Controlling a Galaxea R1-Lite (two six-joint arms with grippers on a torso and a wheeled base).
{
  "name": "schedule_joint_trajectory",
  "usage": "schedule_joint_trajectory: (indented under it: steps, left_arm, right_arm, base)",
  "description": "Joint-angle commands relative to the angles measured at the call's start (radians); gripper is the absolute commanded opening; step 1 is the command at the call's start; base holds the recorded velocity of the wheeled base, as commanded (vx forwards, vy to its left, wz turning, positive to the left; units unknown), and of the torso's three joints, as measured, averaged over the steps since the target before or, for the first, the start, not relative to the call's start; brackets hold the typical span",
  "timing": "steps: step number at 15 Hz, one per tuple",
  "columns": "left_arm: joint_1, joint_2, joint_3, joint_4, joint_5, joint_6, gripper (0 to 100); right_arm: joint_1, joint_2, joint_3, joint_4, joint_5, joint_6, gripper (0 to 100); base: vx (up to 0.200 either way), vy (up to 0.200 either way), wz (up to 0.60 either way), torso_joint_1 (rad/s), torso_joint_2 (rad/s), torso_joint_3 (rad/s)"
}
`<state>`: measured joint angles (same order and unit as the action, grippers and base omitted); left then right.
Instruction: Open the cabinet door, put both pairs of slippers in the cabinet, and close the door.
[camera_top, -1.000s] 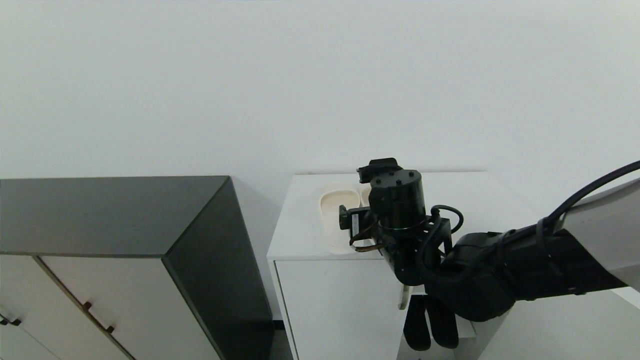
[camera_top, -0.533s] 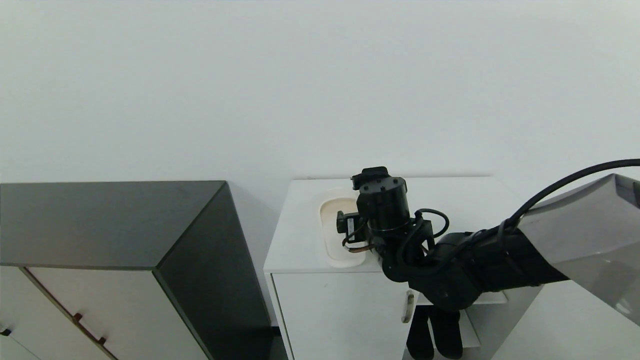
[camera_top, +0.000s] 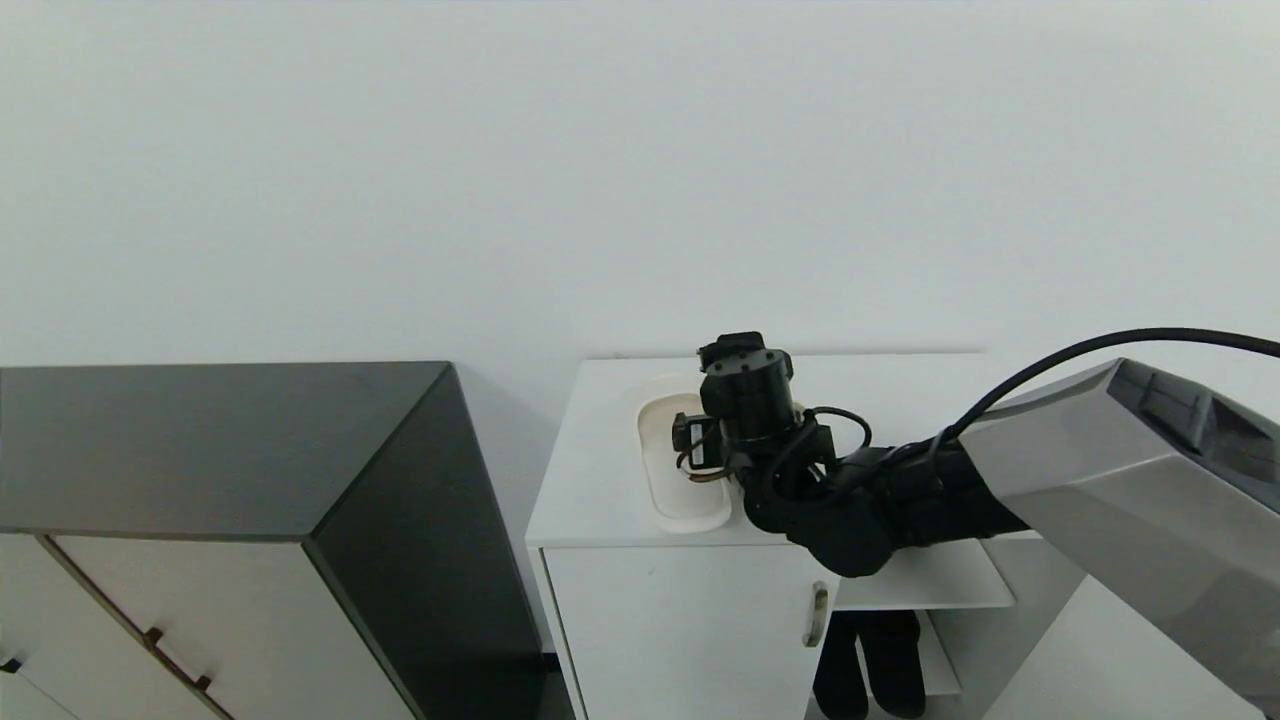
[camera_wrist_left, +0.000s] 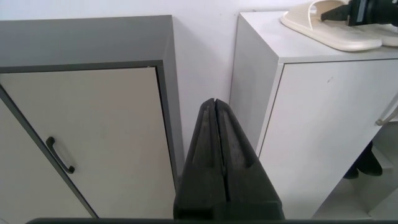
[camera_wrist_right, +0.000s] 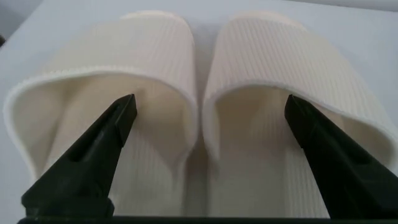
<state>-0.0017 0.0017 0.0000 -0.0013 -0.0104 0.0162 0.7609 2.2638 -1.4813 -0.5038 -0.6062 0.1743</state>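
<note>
The opening step looks done to me. To the right of the handle (camera_top: 819, 612) on the white cabinet (camera_top: 670, 630), the inside is exposed. I can see a shelf (camera_top: 930, 582) there, but I cannot clearly make out the swung door leaf itself. The black slippers (camera_top: 868, 672) stand side by side inside the cabinet, below that shelf, so I count one pair as stowed.

The cream slippers (camera_top: 683, 490) are on top of the cabinet, near its front edge. They lie parallel and touch along their inner sides. They are pale and ribbed across the upper band, with finely ribbed footbeds. They look soft enough to squash when squeezed together.

The right gripper (camera_wrist_right: 209, 102) is over them, spread wide. One of its fingers (camera_wrist_right: 93, 162) reaches into the mouth of each slipper. It grips nothing yet.

The left gripper (camera_wrist_left: 216, 106) hangs low in front of the cabinet's left corner. Its fingers are pressed flat together on nothing.

By my reckoning, what is left is to pinch the cream pair together, carry it down into the cabinet, and shut the door.
</note>
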Motion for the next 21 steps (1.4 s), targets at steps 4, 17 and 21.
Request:
schedule_joint_trajectory:
  steps: [4,17,21]
  left_arm:
    - [0.0,0.0,0.0,0.0,0.0,-0.001,0]
    - [0.0,0.0,0.0,0.0,0.003,-0.004,0]
    - [0.0,0.0,0.0,0.0,0.001,-0.002,0]
  right_arm:
    - [-0.011,0.037,-0.044,0.002,0.005,0.002,0]
    - [0.075,-0.345,0.296,-0.016,0.074,0.017,0]
    - [0.135,-0.51,0.587,-0.137,0.078,0.011,0]
  base:
    - [0.0,0.0,0.0,0.0,0.0,0.0]
    - [0.0,0.0,0.0,0.0,0.0,0.0]
    - [0.0,0.0,0.0,0.0,0.0,0.0]
